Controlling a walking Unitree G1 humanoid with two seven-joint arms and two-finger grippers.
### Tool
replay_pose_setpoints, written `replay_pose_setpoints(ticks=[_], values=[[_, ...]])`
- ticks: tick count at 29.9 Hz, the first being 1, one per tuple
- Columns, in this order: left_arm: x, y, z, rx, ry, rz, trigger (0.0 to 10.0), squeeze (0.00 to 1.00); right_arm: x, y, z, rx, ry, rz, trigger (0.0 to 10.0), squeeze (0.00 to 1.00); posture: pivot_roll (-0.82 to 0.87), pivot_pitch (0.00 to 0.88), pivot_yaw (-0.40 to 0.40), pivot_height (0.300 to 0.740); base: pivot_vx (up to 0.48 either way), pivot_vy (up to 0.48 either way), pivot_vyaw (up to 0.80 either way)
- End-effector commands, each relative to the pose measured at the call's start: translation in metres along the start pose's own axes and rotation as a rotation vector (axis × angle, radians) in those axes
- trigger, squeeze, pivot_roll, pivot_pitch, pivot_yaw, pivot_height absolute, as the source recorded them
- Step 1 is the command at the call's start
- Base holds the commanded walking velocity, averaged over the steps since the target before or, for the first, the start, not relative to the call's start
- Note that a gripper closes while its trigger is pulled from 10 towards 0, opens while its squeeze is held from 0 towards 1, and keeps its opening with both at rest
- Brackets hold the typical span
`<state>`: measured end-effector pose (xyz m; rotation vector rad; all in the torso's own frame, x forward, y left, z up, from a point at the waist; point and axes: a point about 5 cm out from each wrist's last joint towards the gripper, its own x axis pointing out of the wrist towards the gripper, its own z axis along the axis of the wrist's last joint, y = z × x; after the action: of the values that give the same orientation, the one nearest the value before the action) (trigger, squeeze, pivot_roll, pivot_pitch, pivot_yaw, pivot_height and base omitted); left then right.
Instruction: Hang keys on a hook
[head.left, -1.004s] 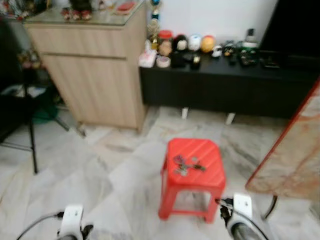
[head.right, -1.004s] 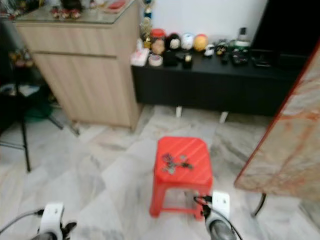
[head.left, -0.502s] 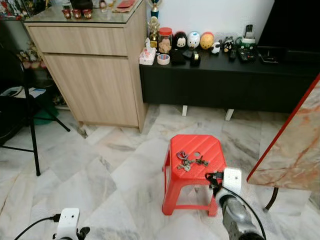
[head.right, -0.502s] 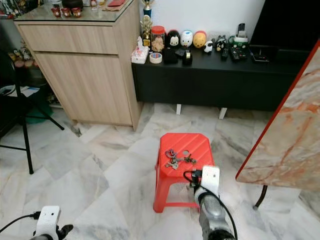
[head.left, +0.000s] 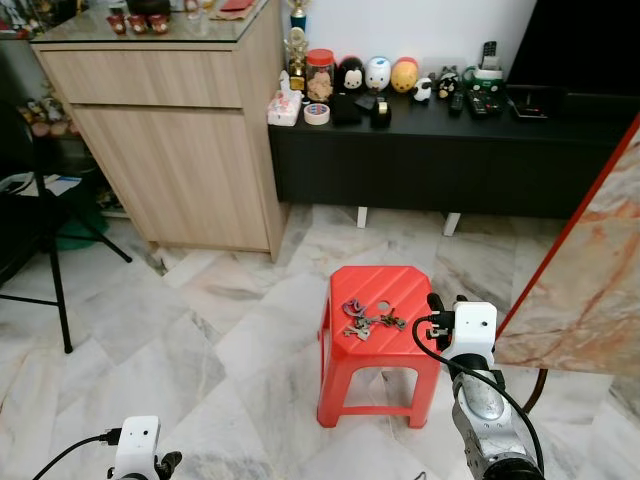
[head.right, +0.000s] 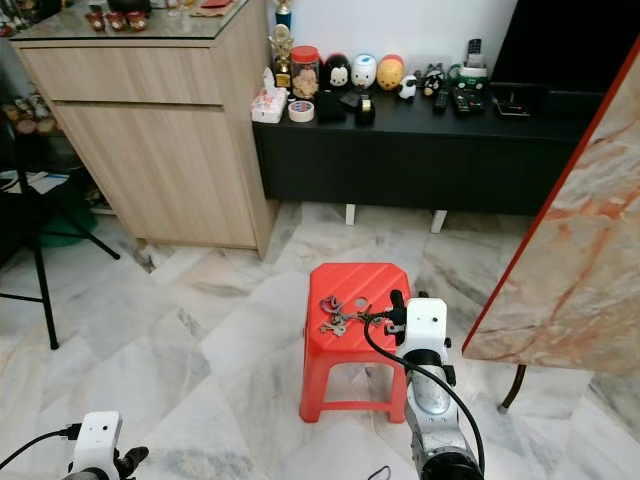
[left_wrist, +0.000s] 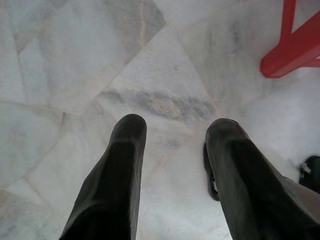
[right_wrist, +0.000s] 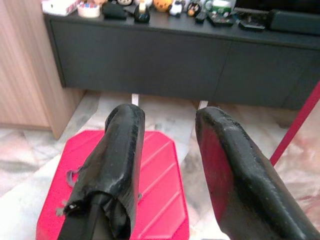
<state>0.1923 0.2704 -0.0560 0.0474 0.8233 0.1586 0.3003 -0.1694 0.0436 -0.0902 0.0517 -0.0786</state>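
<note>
Red ribbed plastic stool (head.left: 385, 300), metal keys (head.left: 365, 319) atop, right end effector (right_wrist: 167, 145) spread beside it, marble floor (head.left: 200, 340).

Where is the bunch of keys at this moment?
In the left eye view, the bunch of keys lies on top of the red plastic stool, centre floor, just left of the open right gripper.

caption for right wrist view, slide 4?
Open right gripper raised over the red stool holding the keys, facing the black cabinet.
</note>
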Motion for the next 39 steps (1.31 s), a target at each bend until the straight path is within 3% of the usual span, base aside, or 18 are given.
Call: replay_pose_setpoints(ticks=[1, 5, 12, 31, 39], values=[[-0.001, 0.002, -0.004, -0.022, 0.011, 0.009, 10.0, 0.00, -0.002, 0.002, -0.002, 0.009, 0.014, -0.006, 10.0, 0.00, 0.05, 0.065, 0.014, 0.740, 0.000, 0.000, 0.00], [-0.001, 0.002, -0.004, -0.023, 0.016, -0.001, 10.0, 0.00, -0.003, 0.008, 0.000, 0.027, 0.009, 0.015, 10.0, 0.00, 0.06, 0.067, 0.016, 0.740, 0.000, 0.000, 0.00], [-0.002, 0.002, -0.006, -0.021, 0.023, -0.004, 10.0, 0.00, -0.003, 0.011, 0.000, -0.026, 0.010, 0.044, 10.0, 0.00, 0.06, 0.058, 0.012, 0.740, 0.000, 0.000, 0.00], [-0.002, 0.001, -0.007, -0.014, 0.029, -0.021, 10.0, 0.00, 0.002, 0.011, 0.008, 0.022, -0.006, 0.030, 10.0, 0.00, 0.05, 0.035, 0.020, 0.740, 0.283, 0.000, 0.13], [-0.002, 0.002, -0.006, -0.010, 0.025, -0.020, 10.0, 0.00, 0.001, 0.013, 0.006, -0.006, 0.007, 0.059, 10.0, 0.00, 0.05, 0.042, 0.019, 0.740, 0.293, 0.000, 0.00]])
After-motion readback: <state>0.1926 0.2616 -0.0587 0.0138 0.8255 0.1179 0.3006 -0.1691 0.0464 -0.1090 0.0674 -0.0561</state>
